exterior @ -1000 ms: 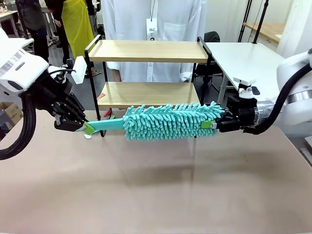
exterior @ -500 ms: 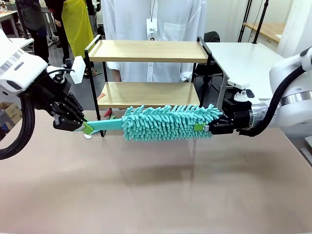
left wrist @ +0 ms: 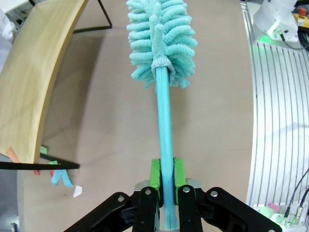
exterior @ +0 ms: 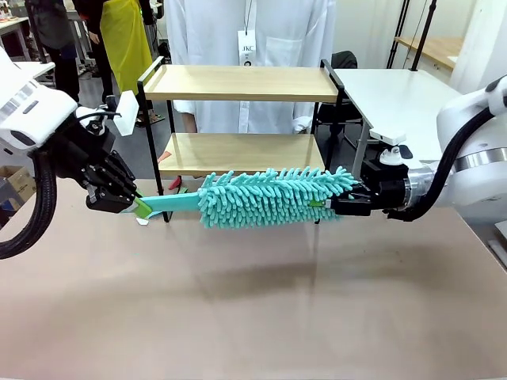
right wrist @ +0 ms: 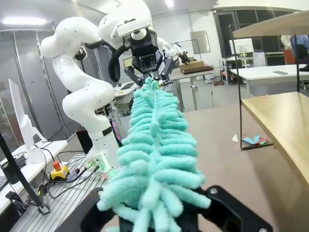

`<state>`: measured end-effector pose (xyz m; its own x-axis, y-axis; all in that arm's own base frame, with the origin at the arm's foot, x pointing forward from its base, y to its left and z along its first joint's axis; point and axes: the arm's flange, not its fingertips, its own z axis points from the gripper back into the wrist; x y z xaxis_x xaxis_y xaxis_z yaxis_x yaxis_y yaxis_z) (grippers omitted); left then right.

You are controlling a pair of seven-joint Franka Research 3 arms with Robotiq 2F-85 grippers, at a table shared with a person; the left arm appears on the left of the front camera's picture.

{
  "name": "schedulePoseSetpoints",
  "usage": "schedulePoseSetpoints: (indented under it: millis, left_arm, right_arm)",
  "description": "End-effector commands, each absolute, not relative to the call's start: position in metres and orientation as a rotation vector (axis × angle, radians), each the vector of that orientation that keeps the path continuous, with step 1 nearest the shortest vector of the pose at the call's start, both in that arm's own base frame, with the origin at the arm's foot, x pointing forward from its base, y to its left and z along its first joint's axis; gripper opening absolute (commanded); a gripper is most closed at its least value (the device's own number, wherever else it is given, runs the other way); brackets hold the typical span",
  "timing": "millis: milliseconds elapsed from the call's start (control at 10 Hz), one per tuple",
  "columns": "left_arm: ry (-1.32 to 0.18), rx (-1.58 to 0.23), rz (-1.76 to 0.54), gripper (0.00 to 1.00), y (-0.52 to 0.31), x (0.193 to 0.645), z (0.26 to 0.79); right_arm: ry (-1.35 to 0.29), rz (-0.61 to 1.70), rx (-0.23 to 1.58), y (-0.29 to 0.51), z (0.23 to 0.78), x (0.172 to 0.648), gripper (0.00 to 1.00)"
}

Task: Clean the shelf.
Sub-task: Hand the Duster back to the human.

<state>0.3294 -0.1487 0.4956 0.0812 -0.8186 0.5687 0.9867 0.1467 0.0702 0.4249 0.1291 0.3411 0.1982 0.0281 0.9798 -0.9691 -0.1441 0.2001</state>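
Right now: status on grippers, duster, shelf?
Left gripper shut on duster handle. Right gripper clamped on duster's fluffy tip. Duster level above table, in front of shelf. Person behind shelf.

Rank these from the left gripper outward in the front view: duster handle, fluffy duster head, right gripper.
1. The duster handle, clamped in the left gripper.
2. The fluffy duster head, mid-table, in front of the shelf.
3. The right gripper, at the head's far end.
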Motion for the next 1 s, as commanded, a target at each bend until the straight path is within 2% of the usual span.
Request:
schedulePoseSetpoints:
  millis: [0, 400, 500, 600, 700, 800, 900]
  left_arm:
    - [-0.563, -0.395, -1.4, 0.13, -0.153, 0.327, 0.499]
    - [-0.563, -0.395, -1.4, 0.13, -0.153, 0.327, 0.499]
    - [-0.55, -0.375, -1.395, 0.16, -0.148, 0.33, 0.496]
    - [-0.567, -0.357, -1.446, 0.7, -0.147, 0.33, 0.496]
    - [-0.588, -0.386, -1.429, 0.73, -0.145, 0.329, 0.498]
    - [-0.609, -0.432, -1.421, 1.0, -0.141, 0.329, 0.502]
    - [-0.637, -0.488, -1.404, 1.0, -0.134, 0.329, 0.505]
  right_arm:
    - [-1.034, 1.175, 1.388, 0.135, 0.341, 0.43, 0.0]
    - [-1.053, 1.178, 1.435, 0.134, 0.34, 0.432, 0.0]
    - [-1.005, 1.092, 1.456, 0.135, 0.341, 0.431, 0.0]
    - [-0.991, 1.179, 1.403, 0.129, 0.34, 0.424, 0.0]
    - [-0.991, 1.179, 1.403, 0.129, 0.34, 0.424, 0.0]
    - [-0.991, 1.179, 1.403, 0.129, 0.34, 0.424, 0.0]
    - [-0.991, 1.179, 1.403, 0.129, 0.34, 0.424, 0.0]
